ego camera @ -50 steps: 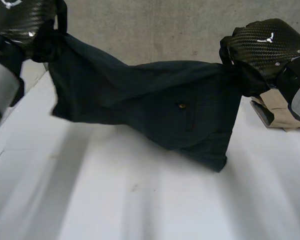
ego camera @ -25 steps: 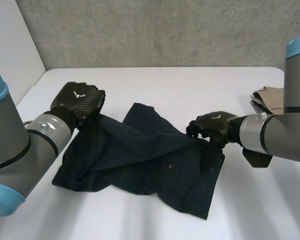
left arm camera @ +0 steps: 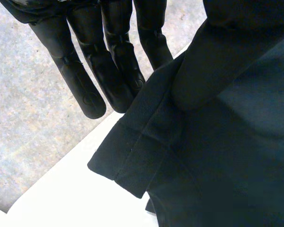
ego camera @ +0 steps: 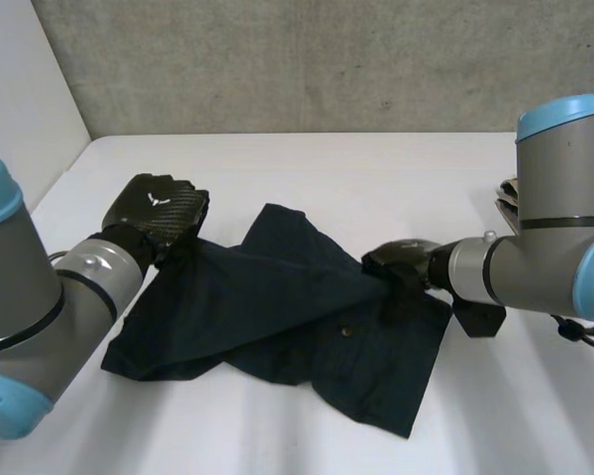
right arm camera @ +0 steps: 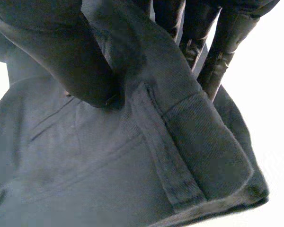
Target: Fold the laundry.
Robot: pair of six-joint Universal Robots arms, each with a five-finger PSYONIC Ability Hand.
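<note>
Lying crumpled on the white tabletop (ego camera: pixel 307 445), the dark garment (ego camera: pixel 277 317) is pinched at its right edge between thumb and fingers of the right hand (ego camera: pixel 401 259); farther back, its left corner is gripped likewise by the left hand (ego camera: pixel 160 205).

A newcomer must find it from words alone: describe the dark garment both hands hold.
On the white table before the grey wall lies a rumpled dark navy garment, pinched by the left hand at one end and the right hand at the other. Unlike the beige cloth at the table's right edge, it is dark and bears a small button.
</note>
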